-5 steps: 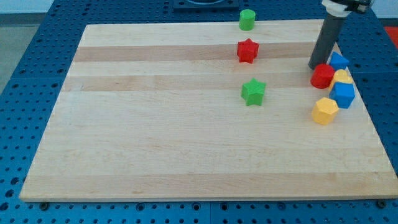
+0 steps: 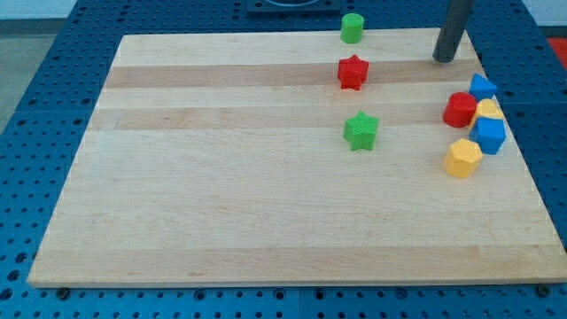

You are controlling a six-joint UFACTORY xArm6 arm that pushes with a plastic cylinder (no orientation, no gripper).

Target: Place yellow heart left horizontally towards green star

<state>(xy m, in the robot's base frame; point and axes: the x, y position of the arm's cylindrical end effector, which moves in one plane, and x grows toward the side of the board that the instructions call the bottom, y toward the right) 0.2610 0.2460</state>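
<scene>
The yellow heart (image 2: 488, 110) sits at the view's right edge of the wooden board (image 2: 221, 204), wedged between a red block (image 2: 460, 109) on its left, a blue block (image 2: 481, 87) above and a blue block (image 2: 489, 135) below. The green star (image 2: 361, 130) lies near the board's middle, well to the left of the heart. My tip (image 2: 443, 59) rests on the board near the top right, above the red block and apart from it.
A yellow hexagonal block (image 2: 462, 158) lies below the cluster. A red star (image 2: 353, 72) and a green cylinder (image 2: 353, 27) stand above the green star. The board's right edge runs just beyond the cluster.
My tip has moved up the view and slightly left, away from the red block it was next to. The blocks have not moved.
</scene>
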